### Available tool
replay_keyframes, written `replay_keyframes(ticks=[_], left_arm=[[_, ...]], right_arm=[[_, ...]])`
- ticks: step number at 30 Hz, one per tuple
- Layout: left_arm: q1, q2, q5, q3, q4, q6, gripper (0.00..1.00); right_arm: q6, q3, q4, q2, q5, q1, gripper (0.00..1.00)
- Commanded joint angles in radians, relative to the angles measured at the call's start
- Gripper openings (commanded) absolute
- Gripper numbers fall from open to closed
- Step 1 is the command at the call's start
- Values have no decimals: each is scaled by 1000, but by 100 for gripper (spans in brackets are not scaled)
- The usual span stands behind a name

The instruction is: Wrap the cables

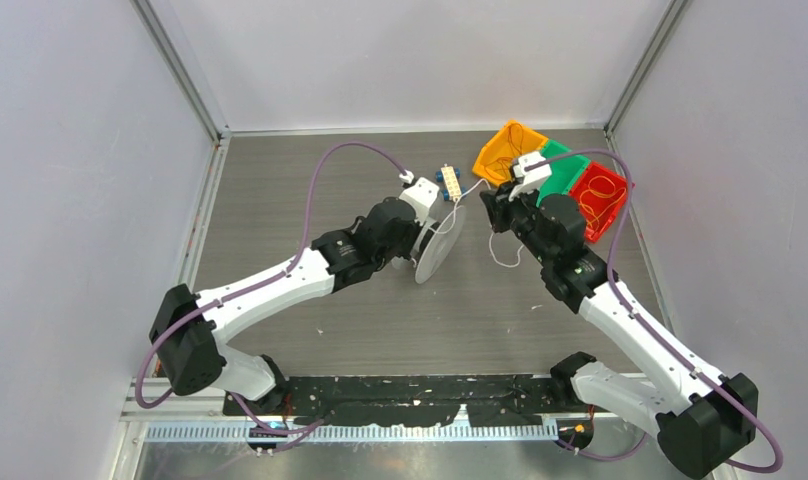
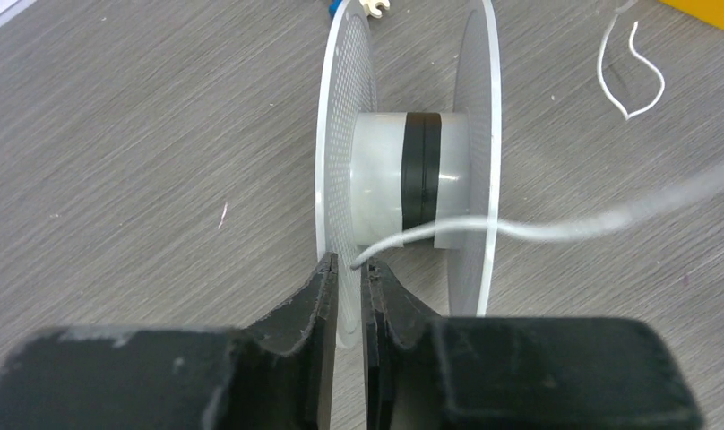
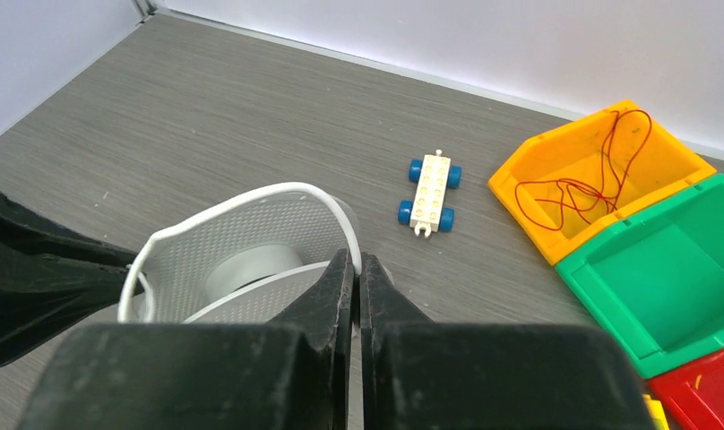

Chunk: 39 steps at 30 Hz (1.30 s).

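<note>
A clear plastic spool (image 1: 438, 248) stands on edge at mid-table, with a pale hub banded in black (image 2: 403, 170). My left gripper (image 1: 427, 232) is at the spool's near flange (image 2: 345, 179), jaws opening slightly by its rim (image 2: 349, 266). The thin white cable (image 2: 555, 231) has its end by my left fingertips and runs across the hub to the right. In the right wrist view the cable (image 3: 251, 193) arcs over the spool (image 3: 242, 242) into my right gripper (image 3: 357, 258), which is shut on it. In the top view my right gripper (image 1: 488, 205) is right of the spool, with slack cable (image 1: 502, 264) lying on the table.
A white toy brick with blue wheels (image 1: 448, 181) (image 3: 431, 193) lies behind the spool. An orange bin (image 1: 508, 150) (image 3: 600, 175) holds dark reddish wire. A green bin (image 1: 563, 172) (image 3: 672, 269) and a red bin (image 1: 600, 200) sit at the back right.
</note>
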Motion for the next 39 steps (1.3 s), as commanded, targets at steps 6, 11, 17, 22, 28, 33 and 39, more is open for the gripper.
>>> replay_keyframes(ticks=[6,11,17,22,28,33,39], left_arm=[[4,20,-59,2,63,43,29],[4,27,-72,0,67,46,38],[4,-50,-1,-23,89,32,53],[7,-93,50,-46,87,65,63],[37,-129,121,-90,91,78,64],[75,-180,170,-163,143,76,68],[87,-210,206,-211,194,79,72]], right_arm=[[-14,-15,89,-30,-95,-4,5],[-19,-15,86,-43,-117,-4,6],[-33,12,72,-18,-189,-4,6],[-25,116,35,59,-261,-3,5],[-28,229,-36,151,-264,11,5],[-34,332,-101,220,-214,69,5],[-57,439,-195,302,-145,115,5]])
